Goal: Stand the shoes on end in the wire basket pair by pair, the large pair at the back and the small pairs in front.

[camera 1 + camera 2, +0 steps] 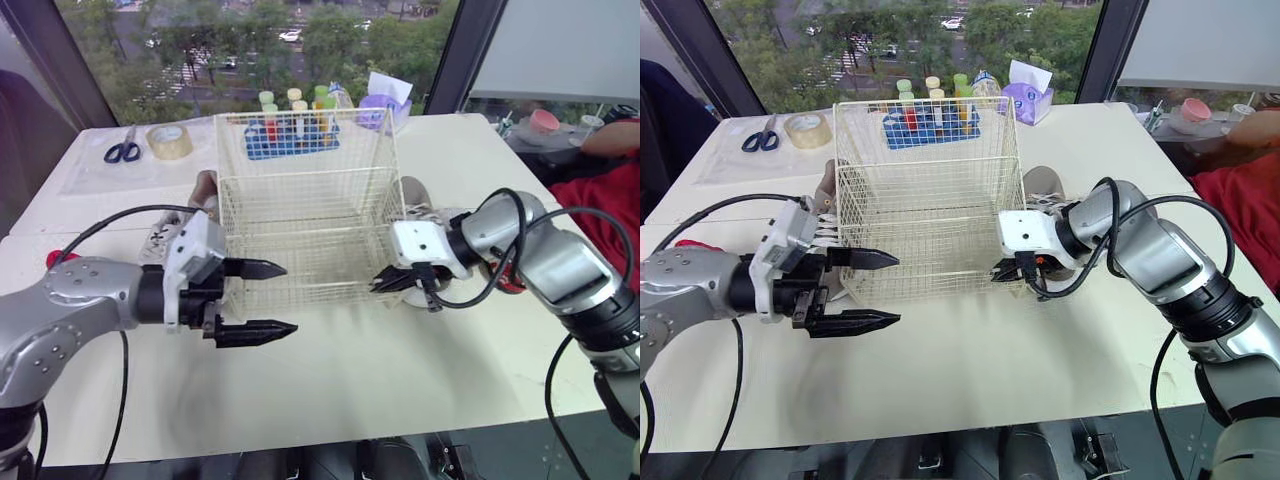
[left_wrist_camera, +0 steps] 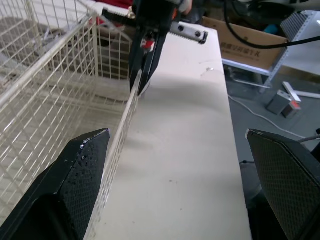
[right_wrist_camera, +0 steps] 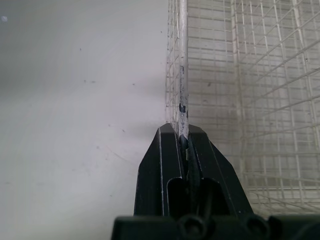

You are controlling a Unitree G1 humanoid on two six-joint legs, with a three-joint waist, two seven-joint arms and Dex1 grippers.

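A cream wire basket (image 1: 310, 200) stands in the middle of the white table (image 1: 400, 380). My right gripper (image 1: 385, 282) is shut on the basket's front top rim near the right corner, with the wire pinched between its fingers (image 3: 167, 145). At the basket's front left corner my left gripper (image 1: 288, 298) is open, one finger (image 2: 85, 155) against the mesh and nothing held. A beige shoe (image 1: 205, 188) lies beside the basket's left side. Another shoe with white laces (image 1: 418, 200) lies to the right of the basket, behind my right gripper.
Scissors (image 1: 123, 151) and a tape roll (image 1: 169, 141) lie at the back left. A blue tray of bottles (image 1: 290, 135) and a purple tissue holder (image 1: 383, 105) stand behind the basket. A person in red (image 1: 610, 200) is at the right edge.
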